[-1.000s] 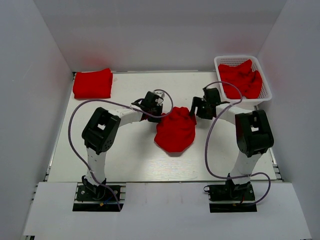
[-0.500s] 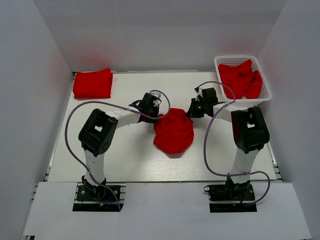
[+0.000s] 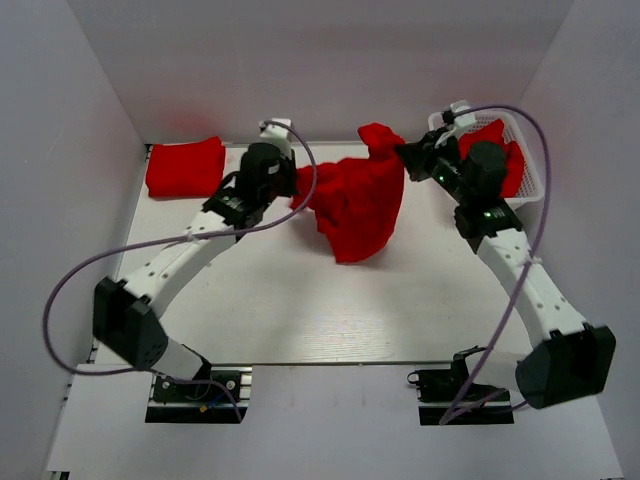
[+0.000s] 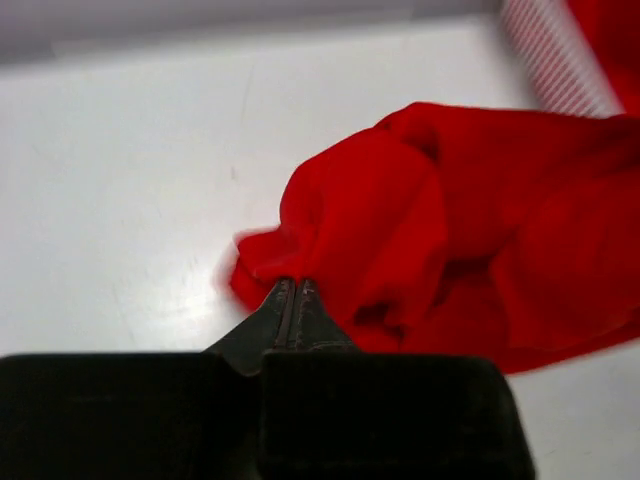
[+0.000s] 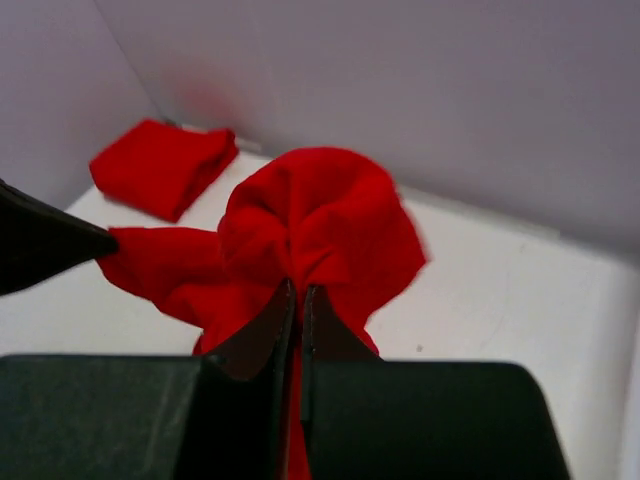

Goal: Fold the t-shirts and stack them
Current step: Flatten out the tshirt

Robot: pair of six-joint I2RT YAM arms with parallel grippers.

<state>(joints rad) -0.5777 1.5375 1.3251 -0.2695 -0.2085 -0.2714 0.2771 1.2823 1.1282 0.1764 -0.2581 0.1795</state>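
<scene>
While it hangs over the white table [image 3: 300, 320], one red t-shirt [image 3: 358, 205] is stretched between both arms.
The right arm [image 3: 520, 270] partly hides the white basket [image 3: 531, 170] of red cloth [image 3: 508, 165], count unclear; one folded shirt [image 3: 186, 167] lies far left. Left gripper [image 4: 293, 290] and right gripper [image 5: 299, 292] each pinch the hanging t-shirt's cloth.

At lower centre, the left gripper [image 4: 295, 290] pinches a fold of the red t-shirt [image 4: 450, 220], which bunches toward the right over the white table [image 4: 130, 180]. A lattice basket [image 4: 545, 60] sits upper right.
</scene>
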